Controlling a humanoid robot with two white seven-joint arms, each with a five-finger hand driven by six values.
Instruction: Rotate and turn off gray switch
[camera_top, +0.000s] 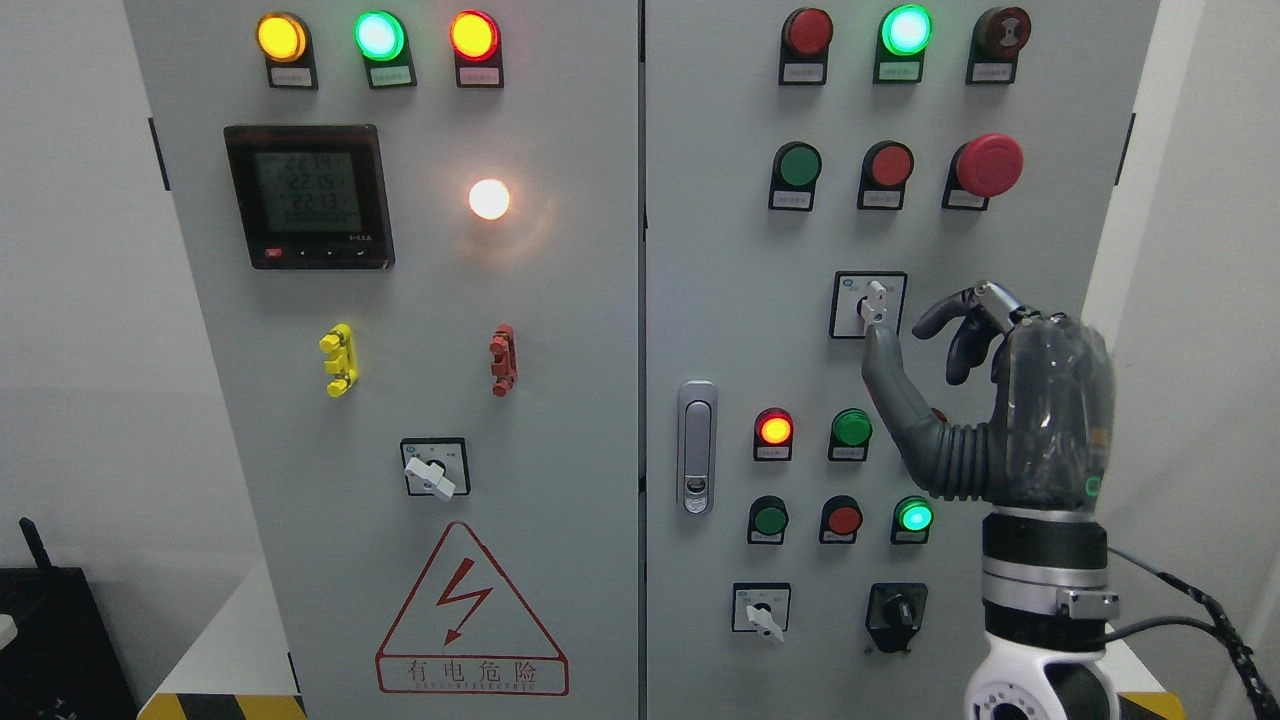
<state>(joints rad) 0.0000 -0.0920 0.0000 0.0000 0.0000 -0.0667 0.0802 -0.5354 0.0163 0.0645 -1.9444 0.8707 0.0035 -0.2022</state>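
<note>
The gray rotary switch (873, 301) sits in a black-framed square plate on the right cabinet door, its pale knob pointing nearly straight up. My right hand (900, 330) rises from the lower right, just right of and below the switch. The thumb (884, 372) reaches up so its tip is right under the knob, apparently touching it. The other fingers (962, 330) are loosely curled to the right, apart from the knob, and hold nothing. My left hand is out of view.
Lit and unlit push buttons (852, 428) lie under the hand. A red mushroom stop button (988, 165) is above it. More rotary switches: left door (432, 472), lower right door (765, 614), a black one (896, 612). The door handle (697, 447) sits left.
</note>
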